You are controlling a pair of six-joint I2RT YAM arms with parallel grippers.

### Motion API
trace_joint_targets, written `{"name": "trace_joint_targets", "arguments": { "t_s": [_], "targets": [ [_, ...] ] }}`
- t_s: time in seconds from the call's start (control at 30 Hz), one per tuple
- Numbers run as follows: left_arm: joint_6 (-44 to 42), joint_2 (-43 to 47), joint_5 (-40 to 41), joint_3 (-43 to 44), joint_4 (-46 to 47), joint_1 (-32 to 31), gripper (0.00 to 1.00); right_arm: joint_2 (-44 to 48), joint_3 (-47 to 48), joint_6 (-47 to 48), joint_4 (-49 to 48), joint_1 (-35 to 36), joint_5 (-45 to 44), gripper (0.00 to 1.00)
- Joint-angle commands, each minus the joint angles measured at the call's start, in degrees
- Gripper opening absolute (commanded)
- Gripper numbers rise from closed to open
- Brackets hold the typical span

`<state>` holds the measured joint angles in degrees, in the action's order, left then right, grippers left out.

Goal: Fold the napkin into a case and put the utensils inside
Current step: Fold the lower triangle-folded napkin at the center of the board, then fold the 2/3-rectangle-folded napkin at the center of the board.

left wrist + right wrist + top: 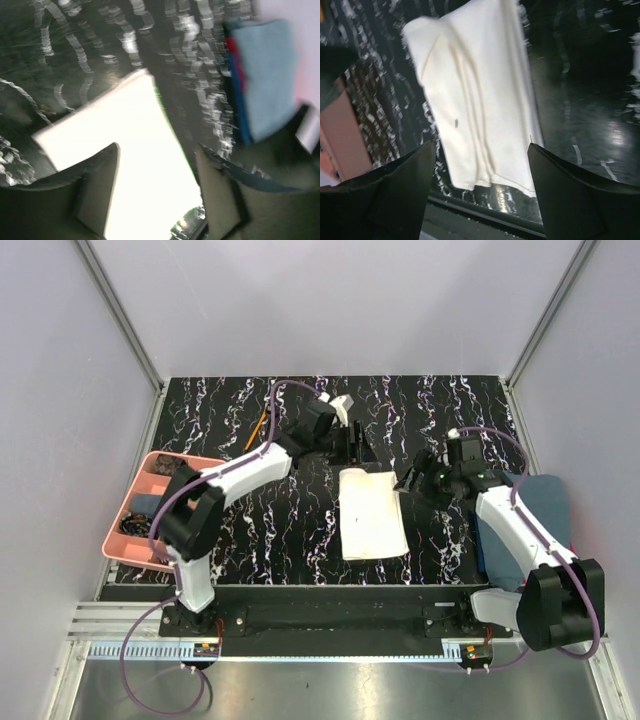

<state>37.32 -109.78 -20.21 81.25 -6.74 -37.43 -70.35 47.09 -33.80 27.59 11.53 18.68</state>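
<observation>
You are handling a light, limp napkin (372, 515), which is lying folded on the table (270, 530) between the arms (its layers are likely sliding easily). The left gripper (157, 150) and right gripper (482, 147) are both gaping, holding nothing; aim at pinching an edge through every layer.

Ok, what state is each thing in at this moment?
napkin: folded, flat on the table, not held.
left gripper: open, empty, over the napkin's far end.
right gripper: open, empty, beside the napkin.
orange-handled stick: on the table, outside the napkin.
pink tray: holding items.
towel: folded, lying flat.
</observation>
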Motion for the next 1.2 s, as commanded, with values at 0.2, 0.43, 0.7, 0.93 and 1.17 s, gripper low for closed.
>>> {"name": "trace_joint_targets", "arguments": {
  "t_s": [0.2,0.43,0.7,0.93,1.17],
  "targets": [
    [-3.2,11.0,35.5,-5.3,-4.0,-25.6,0.63,3.9,3.7,0.5,12.0,-11.1,-24.0,1.0],
    [4.2,-3.0,49.2,7.2,-17.5,-35.2,0.63,3.6,4.7,-6.3,17.5,-14.9,-39.8,1.0],
    [5.4,-13.4,52.7,17.7,-21.0,-38.6,0.62,3.3,3.5,-4.9,15.9,-15.8,-36.5,1.0],
    [7.6,-16.4,53.6,20.9,-24.5,-39.5,0.58,3.6,0.5,-1.5,11.0,-15.8,-30.4,1.0],
    [7.5,-19.9,55.9,23.2,-27.5,-40.4,0.55,2.1,0.2,-1.2,9.1,-15.8,-28.5,1.0]
  ]
}}
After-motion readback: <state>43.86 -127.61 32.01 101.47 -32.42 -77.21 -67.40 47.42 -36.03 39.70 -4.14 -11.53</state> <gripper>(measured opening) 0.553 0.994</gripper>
